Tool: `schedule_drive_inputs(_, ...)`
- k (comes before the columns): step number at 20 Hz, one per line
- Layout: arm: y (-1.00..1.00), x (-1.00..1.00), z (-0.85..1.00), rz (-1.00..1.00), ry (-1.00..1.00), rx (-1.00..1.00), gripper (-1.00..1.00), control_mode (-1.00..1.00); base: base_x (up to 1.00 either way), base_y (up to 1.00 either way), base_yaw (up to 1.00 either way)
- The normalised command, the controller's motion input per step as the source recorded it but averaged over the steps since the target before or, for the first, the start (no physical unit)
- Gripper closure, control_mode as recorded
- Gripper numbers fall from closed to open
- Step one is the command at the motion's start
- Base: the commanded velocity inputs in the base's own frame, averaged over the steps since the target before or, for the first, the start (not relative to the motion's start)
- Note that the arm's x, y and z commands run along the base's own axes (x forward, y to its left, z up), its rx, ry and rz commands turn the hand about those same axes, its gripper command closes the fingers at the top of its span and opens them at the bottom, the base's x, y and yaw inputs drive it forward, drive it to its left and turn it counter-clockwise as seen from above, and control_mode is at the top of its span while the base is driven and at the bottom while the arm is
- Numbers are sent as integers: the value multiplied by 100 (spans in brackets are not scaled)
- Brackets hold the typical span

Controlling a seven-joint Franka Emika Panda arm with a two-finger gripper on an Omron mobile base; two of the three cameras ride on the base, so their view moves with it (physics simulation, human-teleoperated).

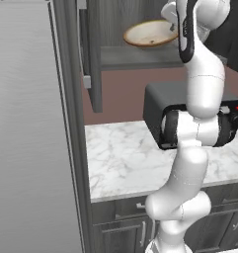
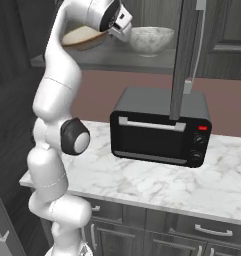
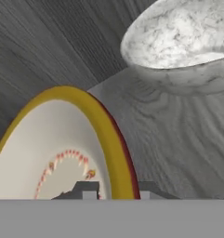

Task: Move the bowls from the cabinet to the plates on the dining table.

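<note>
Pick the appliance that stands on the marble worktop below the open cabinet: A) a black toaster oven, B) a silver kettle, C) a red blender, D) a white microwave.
A: a black toaster oven, with a silver door handle and knobs on its right side, stands on the marble worktop below the cabinet shelf.
</note>
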Motion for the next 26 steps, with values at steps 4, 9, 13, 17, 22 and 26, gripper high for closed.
schedule_drive_inputs(4,-44,-100,-1,0,-20,0,100,-100,0,0,0)
schedule_drive_inputs(9,-20,-100,-21,0,-15,-3,100,-100,0,0,0)
schedule_drive_inputs(13,-7,-100,-34,0,-14,-5,100,-100,0,0,0)
schedule_drive_inputs(17,1,-100,-57,1,-10,-14,100,-100,0,0,0)
schedule_drive_inputs(22,4,-96,-73,5,-10,-18,100,-100,0,0,0)
schedule_drive_inputs(26,1,-65,-55,5,-7,-8,100,-100,0,0,0)
